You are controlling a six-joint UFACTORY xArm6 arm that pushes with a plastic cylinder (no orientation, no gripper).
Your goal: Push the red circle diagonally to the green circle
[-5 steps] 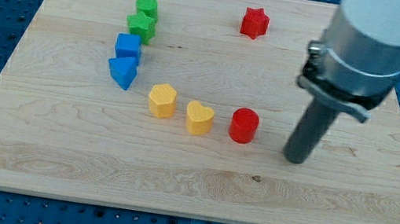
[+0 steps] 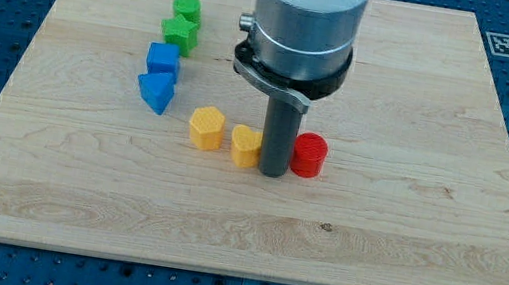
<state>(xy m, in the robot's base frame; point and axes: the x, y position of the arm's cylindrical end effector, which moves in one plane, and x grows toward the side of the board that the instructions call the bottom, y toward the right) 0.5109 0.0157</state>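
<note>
The red circle [image 2: 310, 156] sits on the wooden board [image 2: 402, 235] just right of centre. The green circle [image 2: 187, 8] is at the upper left, with a green star-like block [image 2: 180, 33] just below it. My tip [image 2: 272, 174] stands between the red circle and a yellow heart [image 2: 245, 145], right at the red circle's left side. Whether it touches either block cannot be told. The arm's grey body hides the board's upper middle.
A yellow hexagon [image 2: 206, 126] lies left of the yellow heart. A blue cube [image 2: 163, 58] and a blue triangle-like block [image 2: 156, 91] sit at the left, below the green blocks. The red star seen earlier is hidden behind the arm.
My tip has moved left, from the right of the red circle to its left side, between it and the yellow heart. The heart shifted slightly left. The arm now covers the red star.
</note>
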